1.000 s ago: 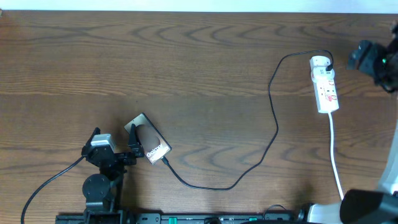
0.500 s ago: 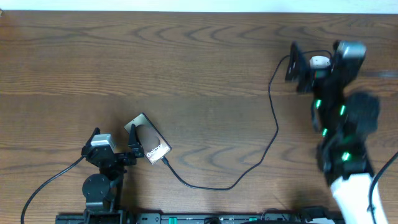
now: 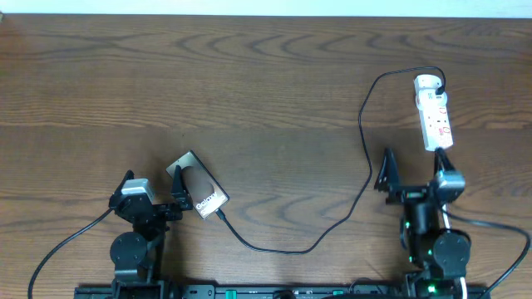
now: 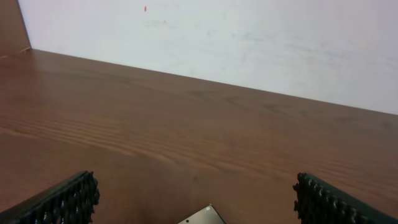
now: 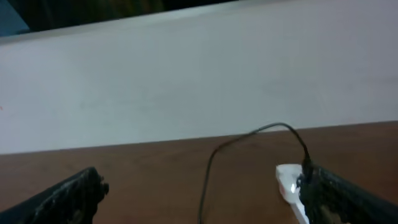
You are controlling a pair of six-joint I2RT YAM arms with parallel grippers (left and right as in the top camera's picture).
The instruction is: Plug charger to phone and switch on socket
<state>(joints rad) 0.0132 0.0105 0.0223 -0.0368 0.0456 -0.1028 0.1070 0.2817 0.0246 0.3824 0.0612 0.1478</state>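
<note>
Both grippers sit low in the frame, jaws spread wide with nothing between them. The left gripper (image 3: 151,184) is at lower left. One of its fingers lies against or just over the left edge of the phone (image 3: 199,189), and from above I can't say whether they touch. The right gripper (image 3: 413,170) is at lower right, just below the socket (image 3: 434,112), which lies lengthwise at upper right on the wooden table (image 3: 249,83).

The charger (image 3: 274,249) leaves the phone's lower-right corner and sags along the bottom of the frame. It then climbs right of centre and loops over to the socket's top end, where its black plug looks seated. Whether the tip is fully home in the phone, and how the switches stand, is too small to tell.

The phone looks rigid, glossy and likely slippery, so I'd pinch it across its long edges rather than the face. The cable is limp and light, and the place to hold it is just behind the connector. The socket is light plastic and may slide, so a switch wants a straight downward press.

The cable runs just beside the right gripper's left-hand finger, so a careless reach toward the socket could snag it and tug the phone.
</note>
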